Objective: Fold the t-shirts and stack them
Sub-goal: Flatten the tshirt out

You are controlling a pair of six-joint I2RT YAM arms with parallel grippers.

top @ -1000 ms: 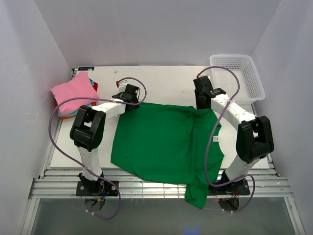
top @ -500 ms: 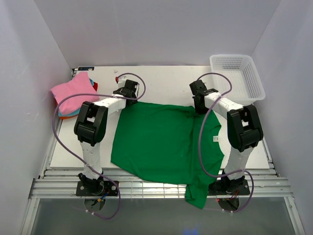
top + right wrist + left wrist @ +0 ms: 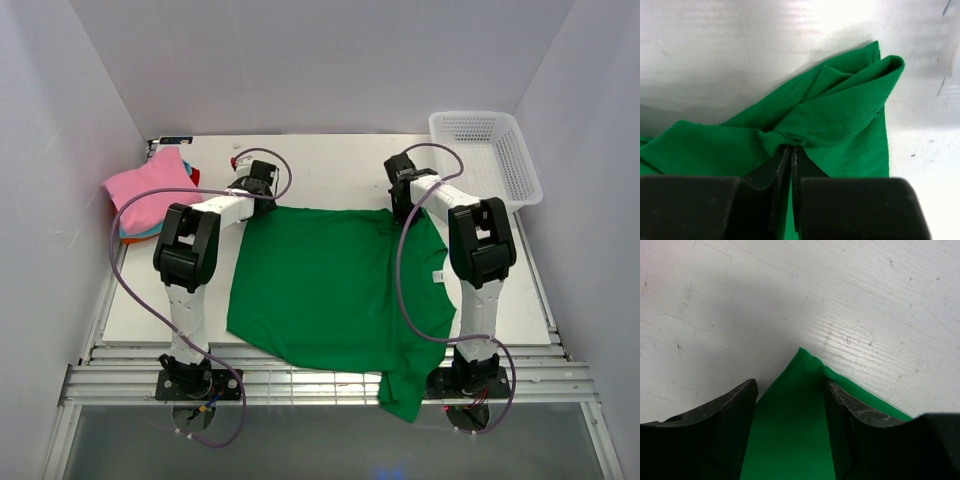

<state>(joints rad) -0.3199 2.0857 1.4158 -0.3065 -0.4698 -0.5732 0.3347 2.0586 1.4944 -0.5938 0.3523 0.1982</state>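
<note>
A bright green t-shirt [image 3: 335, 290] lies spread on the white table [image 3: 330, 165], and its lower right part hangs over the near edge. My left gripper [image 3: 262, 192] sits at the shirt's far left corner. In the left wrist view, that gripper [image 3: 790, 387] is open, its jaws apart either side of the green corner [image 3: 807, 365], which lies flat between them. My right gripper [image 3: 403, 205] is at the far right corner. The right wrist view shows this gripper [image 3: 791, 147] shut on a bunched fold of the green cloth [image 3: 840, 115]. Folded t-shirts, pink on top [image 3: 150, 190], are stacked at the far left.
A white mesh basket [image 3: 487, 150] stands at the far right corner of the table. Grey walls close in the left, right and back. Purple cables loop off both arms above the cloth.
The right arm has come down to the shirt's far right corner. The right gripper closed on the cloth fold. The left jaws narrowed around the far left corner.
</note>
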